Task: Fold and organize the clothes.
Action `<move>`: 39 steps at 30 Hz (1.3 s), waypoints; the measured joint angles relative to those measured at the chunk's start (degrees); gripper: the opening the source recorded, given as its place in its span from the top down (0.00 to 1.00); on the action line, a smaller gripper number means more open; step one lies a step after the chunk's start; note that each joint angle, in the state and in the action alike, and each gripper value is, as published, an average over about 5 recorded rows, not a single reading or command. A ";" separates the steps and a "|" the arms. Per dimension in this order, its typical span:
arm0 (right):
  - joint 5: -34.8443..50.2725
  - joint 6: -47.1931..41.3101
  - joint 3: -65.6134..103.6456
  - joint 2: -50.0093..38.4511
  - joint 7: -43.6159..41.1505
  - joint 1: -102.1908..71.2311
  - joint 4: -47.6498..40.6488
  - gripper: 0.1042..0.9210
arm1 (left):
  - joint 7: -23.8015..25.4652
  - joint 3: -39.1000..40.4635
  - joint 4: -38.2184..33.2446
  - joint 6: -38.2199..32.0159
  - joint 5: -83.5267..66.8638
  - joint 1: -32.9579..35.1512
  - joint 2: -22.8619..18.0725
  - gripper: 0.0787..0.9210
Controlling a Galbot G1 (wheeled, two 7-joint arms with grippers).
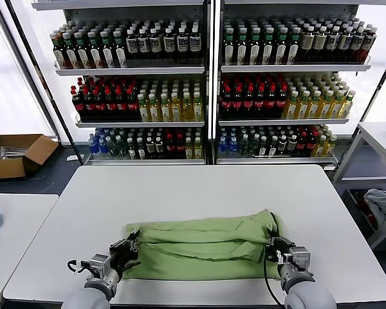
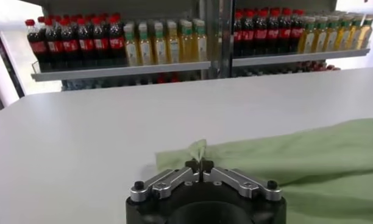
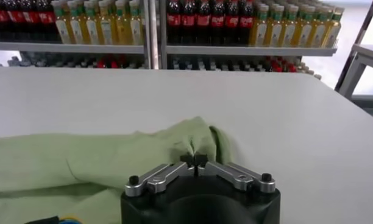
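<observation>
I see the white table [image 1: 199, 187] carrying the green shirt [image 1: 202, 241], folded into a long band near its front edge. My left pincer [image 1: 124, 250] pinches the shirt's left end; my right pincer [image 1: 278, 247] is clamped on its right end.

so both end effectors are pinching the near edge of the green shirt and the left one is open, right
Not quite: the left end effector is shut, pinching a corner of the green shirt, as the left wrist view shows. The right end effector is likewise shut on its edge.
</observation>
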 measured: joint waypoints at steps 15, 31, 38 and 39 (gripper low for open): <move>-2.51 1.68 -0.05 0.91 0.93 -0.83 -3.30 0.75 | -0.35 -0.42 -2.70 0.56 1.53 1.21 -0.69 0.66; -0.33 3.54 0.41 1.04 1.23 -3.42 7.67 0.19 | -2.89 -3.01 -6.32 2.45 1.60 2.02 -3.49 0.14; 0.94 3.49 1.03 0.00 1.62 -2.83 10.99 0.12 | -4.83 -3.50 -6.60 4.15 -0.29 2.59 -4.36 0.12; 1.06 3.46 1.04 -0.18 1.67 -2.70 11.25 0.12 | -5.03 -3.48 -6.61 4.44 -0.74 2.60 -4.51 0.12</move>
